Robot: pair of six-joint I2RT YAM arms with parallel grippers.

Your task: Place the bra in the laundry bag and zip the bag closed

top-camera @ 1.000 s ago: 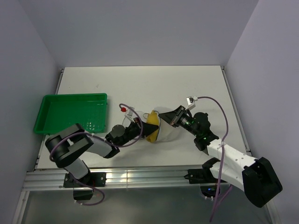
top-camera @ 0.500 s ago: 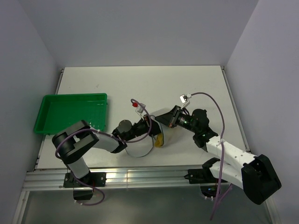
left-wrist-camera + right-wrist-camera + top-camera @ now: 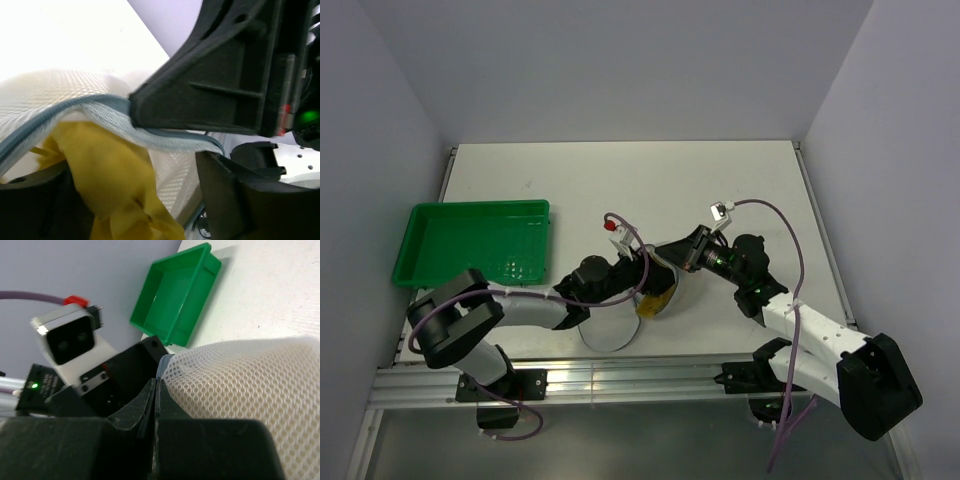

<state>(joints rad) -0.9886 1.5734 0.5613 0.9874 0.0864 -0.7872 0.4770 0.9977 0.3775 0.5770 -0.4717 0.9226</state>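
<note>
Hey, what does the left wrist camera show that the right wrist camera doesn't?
Only the left wrist view shows the yellow bra, hanging just under the blue zipper trim. Only the right wrist view shows the green tray and the left arm's wrist camera. Both show the white mesh laundry bag, with the right fingers shut on its edge.
</note>
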